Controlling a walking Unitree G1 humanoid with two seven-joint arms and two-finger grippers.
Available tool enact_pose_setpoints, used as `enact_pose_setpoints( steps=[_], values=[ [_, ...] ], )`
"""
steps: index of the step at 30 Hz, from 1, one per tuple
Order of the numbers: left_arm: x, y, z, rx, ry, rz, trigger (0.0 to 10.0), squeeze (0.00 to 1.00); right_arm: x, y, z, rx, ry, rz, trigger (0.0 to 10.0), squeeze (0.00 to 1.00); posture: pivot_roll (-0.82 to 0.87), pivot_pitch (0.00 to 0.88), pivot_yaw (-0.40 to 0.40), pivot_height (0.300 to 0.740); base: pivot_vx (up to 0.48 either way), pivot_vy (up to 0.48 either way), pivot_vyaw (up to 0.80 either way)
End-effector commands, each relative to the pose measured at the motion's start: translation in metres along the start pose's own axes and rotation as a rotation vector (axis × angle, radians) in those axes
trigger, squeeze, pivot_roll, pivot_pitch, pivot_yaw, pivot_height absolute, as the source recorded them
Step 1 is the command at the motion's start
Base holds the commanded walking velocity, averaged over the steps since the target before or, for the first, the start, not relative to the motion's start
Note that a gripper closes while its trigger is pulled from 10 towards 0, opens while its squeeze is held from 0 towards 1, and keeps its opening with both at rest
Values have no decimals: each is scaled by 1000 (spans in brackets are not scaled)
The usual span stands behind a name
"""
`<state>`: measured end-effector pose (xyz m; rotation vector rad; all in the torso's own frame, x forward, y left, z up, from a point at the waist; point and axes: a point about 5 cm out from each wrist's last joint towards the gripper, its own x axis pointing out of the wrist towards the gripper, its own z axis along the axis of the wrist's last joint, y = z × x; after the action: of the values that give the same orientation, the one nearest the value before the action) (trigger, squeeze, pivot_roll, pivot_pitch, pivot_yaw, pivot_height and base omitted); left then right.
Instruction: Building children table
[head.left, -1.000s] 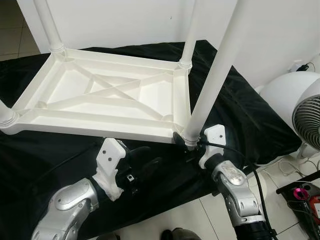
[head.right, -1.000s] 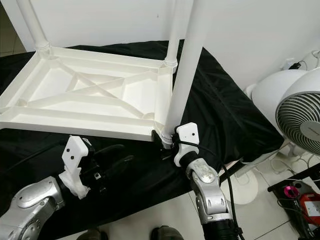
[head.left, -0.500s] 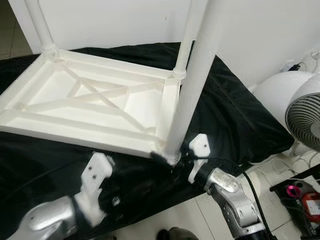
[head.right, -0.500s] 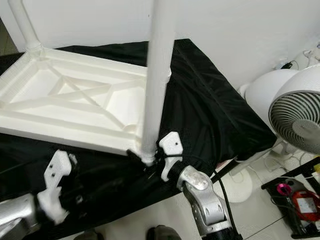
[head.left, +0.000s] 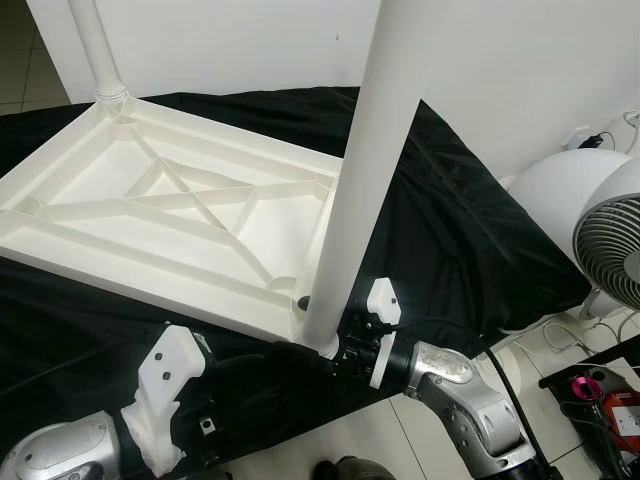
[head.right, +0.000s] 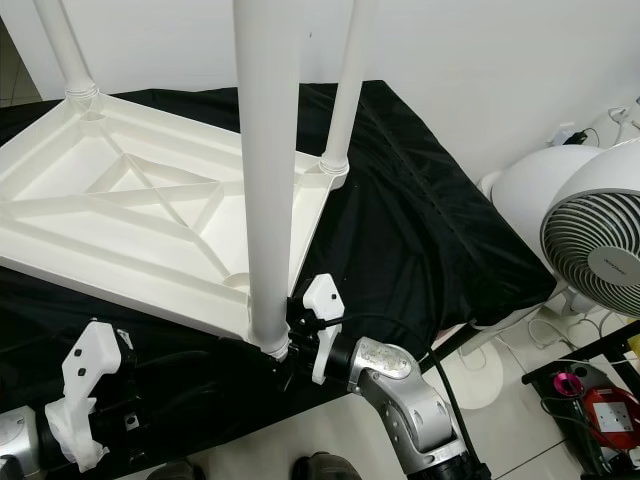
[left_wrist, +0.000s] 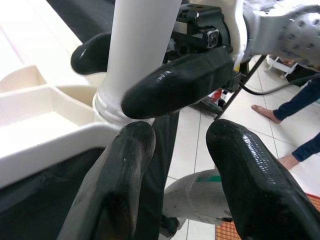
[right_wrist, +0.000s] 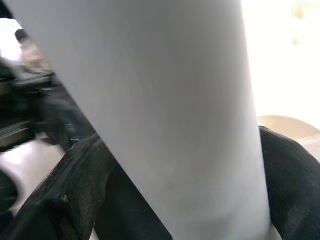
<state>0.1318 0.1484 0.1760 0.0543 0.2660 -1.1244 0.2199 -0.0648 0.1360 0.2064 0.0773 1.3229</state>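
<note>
The white plastic table top (head.left: 130, 275) lies upside down on a black cloth (head.left: 470, 230), with its legs pointing up. My right gripper (head.left: 322, 355) is shut on the base of the near right leg (head.left: 365, 180), where the leg meets its corner socket. In the right wrist view the white leg (right_wrist: 165, 115) sits between the black fingers (right_wrist: 65, 200). My left gripper (left_wrist: 182, 132) is open and holds nothing; it hovers low just left of that corner, pointing at the leg base. Two more legs (head.left: 95, 45) (head.right: 350, 80) stand at the far corners.
A white fan (head.left: 610, 240) and a round white body (head.left: 550, 190) stand on the tiled floor to the right. A pink object (head.left: 610, 400) lies at the lower right. A person's feet (left_wrist: 270, 112) are on the tiles nearby. A white wall runs behind the table.
The view has shifted. My right gripper stays clamped on the leg base while its forearm has swung lower and flatter. My left gripper has sunk toward the lower left.
</note>
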Motion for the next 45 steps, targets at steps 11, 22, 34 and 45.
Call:
enact_pose_setpoints(
  steps=[11,22,34,45],
  values=[
    [-2,-20,10,31,-10,-234,10000,0,-1,5,0,71,7,123,10000,0,73,64,-105,740,0,0,0],
    [6,-13,16,56,-13,-223,10000,0,-60,-33,27,-78,10,-161,10000,0,53,65,-94,740,0,0,0],
    [9,-10,22,71,-17,-250,10000,0,-84,-15,21,-42,86,-108,10000,0,30,65,-74,740,0,0,0],
    [14,-10,29,84,-19,-270,10000,0,-124,-16,24,-40,116,-251,10000,0,18,66,-69,740,0,0,0]
  ],
)
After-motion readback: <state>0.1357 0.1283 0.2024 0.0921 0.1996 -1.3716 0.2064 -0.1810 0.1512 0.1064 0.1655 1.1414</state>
